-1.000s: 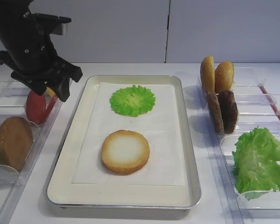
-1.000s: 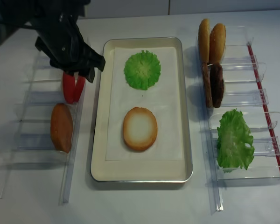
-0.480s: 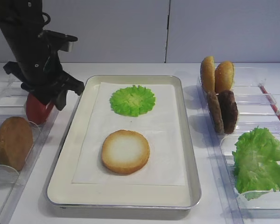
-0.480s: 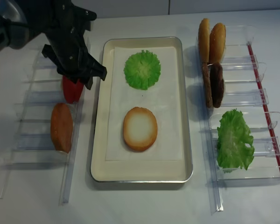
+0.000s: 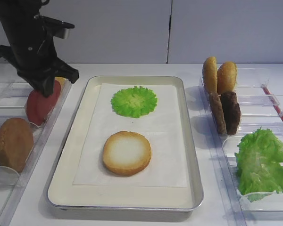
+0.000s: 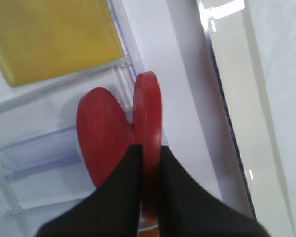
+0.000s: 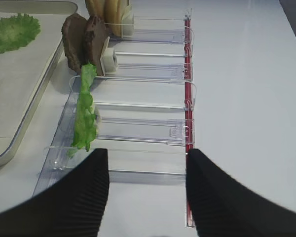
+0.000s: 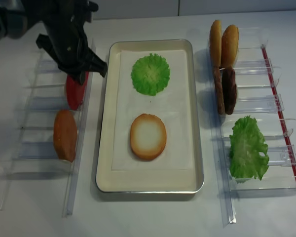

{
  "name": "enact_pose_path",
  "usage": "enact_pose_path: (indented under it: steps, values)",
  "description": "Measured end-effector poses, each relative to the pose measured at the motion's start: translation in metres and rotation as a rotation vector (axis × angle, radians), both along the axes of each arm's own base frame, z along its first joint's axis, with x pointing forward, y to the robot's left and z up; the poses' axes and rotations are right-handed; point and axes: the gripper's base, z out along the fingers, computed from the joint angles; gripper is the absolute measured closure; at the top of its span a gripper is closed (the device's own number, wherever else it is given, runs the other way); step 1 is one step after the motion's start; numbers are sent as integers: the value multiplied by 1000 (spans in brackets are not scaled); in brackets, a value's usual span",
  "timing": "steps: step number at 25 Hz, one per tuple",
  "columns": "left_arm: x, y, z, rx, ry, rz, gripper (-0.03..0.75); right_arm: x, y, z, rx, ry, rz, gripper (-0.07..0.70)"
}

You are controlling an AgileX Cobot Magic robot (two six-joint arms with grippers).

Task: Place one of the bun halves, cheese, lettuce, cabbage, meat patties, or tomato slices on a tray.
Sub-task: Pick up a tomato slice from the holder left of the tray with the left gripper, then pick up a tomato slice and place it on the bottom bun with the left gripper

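The left gripper (image 6: 149, 163) pinches one matte red tomato slice (image 6: 147, 123) on edge, seemingly still in the clear rack (image 5: 49, 115) at the silver tray's (image 5: 191, 155) nine o'clock; right gripper (image 7: 147, 185) gapes.

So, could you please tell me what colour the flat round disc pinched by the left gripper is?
Matte red disc; the left wrist view shows it best.

tomato slices (image 6: 147, 113) red | cheese (image 6: 49, 37) yellow | tray (image 5: 66, 155) silver, cream
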Motion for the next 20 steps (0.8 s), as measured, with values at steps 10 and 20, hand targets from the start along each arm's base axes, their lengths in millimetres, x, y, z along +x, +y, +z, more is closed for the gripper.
enact_pose_path:
  steps: [10, 20]
  values:
    - [-13, -10, 51, -182, -83, -20, 682, 0, 0, 0, 0, 0, 0, 250]
    - [-100, -4, 113, -434, -167, -126, 682, 0, 0, 0, 0, 0, 0, 251]
